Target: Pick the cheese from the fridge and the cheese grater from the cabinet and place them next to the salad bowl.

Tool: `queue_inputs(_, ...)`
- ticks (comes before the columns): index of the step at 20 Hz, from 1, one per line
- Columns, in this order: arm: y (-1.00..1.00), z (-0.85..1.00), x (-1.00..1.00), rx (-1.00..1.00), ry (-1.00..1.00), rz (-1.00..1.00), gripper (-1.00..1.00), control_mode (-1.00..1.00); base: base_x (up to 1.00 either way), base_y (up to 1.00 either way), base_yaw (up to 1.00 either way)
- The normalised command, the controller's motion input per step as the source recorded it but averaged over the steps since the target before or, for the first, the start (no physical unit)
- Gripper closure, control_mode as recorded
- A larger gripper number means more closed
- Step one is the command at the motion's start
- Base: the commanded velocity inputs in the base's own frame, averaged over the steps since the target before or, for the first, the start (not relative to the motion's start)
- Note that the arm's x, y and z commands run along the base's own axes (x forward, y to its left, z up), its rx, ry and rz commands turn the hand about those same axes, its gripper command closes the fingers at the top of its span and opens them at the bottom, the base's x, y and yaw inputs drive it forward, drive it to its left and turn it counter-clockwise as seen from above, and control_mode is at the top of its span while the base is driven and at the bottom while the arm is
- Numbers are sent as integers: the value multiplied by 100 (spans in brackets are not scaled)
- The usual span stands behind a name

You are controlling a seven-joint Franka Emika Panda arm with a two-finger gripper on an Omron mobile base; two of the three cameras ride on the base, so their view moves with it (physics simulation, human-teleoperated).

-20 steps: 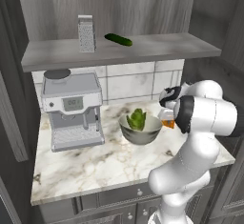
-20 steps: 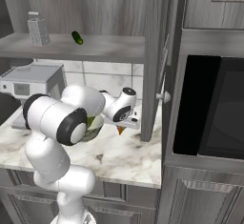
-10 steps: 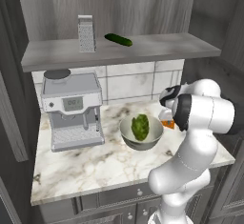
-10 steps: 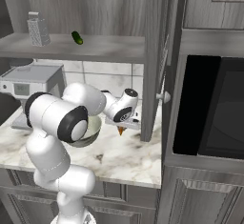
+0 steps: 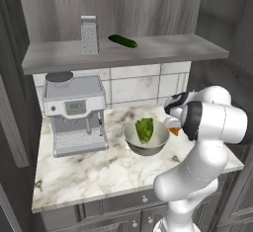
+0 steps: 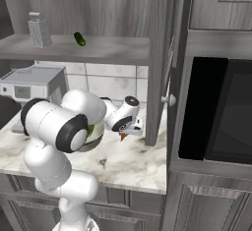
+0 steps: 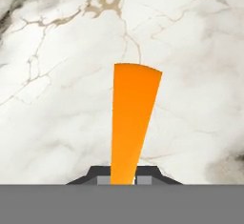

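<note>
The counter (image 5: 99, 169) is polished white marble with grey and tan veins. On it, the salad bowl (image 5: 147, 138) looks like smooth matt grey ceramic. Beside the bowl, the cheese (image 7: 131, 120) is a uniform, waxy orange. Above the counter, the cabinet (image 5: 148, 51) shows matt grey wood grain, and the cheese grater (image 5: 89, 34) is speckled perforated metal.

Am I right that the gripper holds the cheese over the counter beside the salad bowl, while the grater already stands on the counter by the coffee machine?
Not quite. The cheese grater is on the cabinet shelf, near a green cucumber, as the left base view shows. The rest holds: the gripper is shut on the cheese over the counter beside the salad bowl.
</note>
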Motion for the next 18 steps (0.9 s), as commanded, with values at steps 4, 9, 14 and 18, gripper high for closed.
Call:
queue_inputs(4, 2, 2, -6, 0, -3, 0, -100, -100, 0, 0, 0)
queue_inputs(9, 0, 16, -11, -1, 0, 0, -100, -100, 0, 0, 0)
queue_inputs(14, 15, 34, -2, -1, 0, 0, -100, -100, 0, 0, 0)
queue_inputs(18, 25, 49, -7, 0, -1, 0, -100, -100, 0, 0, 0)
